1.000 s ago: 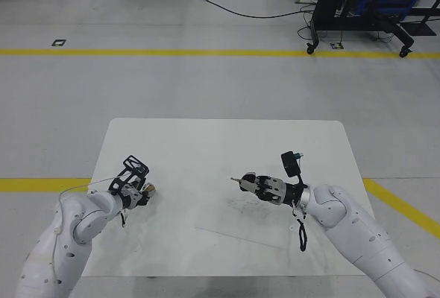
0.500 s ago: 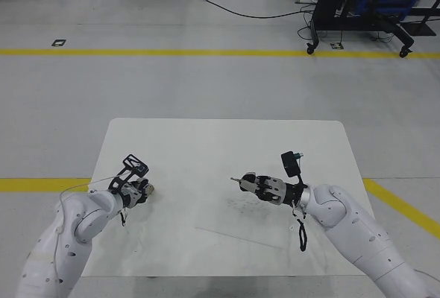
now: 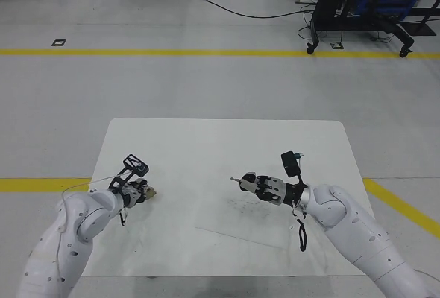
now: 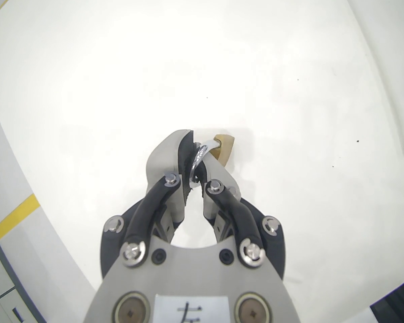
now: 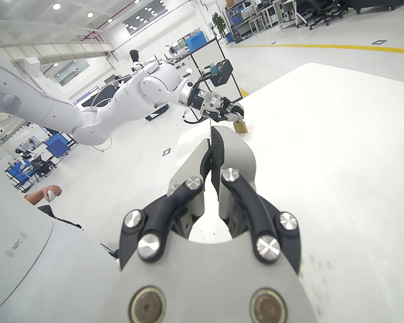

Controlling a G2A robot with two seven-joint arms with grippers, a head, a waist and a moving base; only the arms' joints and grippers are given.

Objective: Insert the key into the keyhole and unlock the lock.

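My left gripper (image 4: 196, 151) pinching brass padlock (image 4: 225, 151) by its shackle, my right gripper (image 5: 212, 142) clamped on key (image 3: 236, 179), well apart over white table (image 3: 205, 141)

Left arm (image 3: 74, 227): is bending at the elbow, forearm pointing forward and inward.
Left gripper (image 4: 198, 146): is pinching the lock (image 4: 225, 147) by its shackle, jaws nearly together.
Right arm (image 3: 350, 223): is angling inward, forearm pointing across at the left arm.
Right gripper (image 5: 211, 136): is squeezing tight on the key (image 3: 235, 179), nose aiming at the left gripper.
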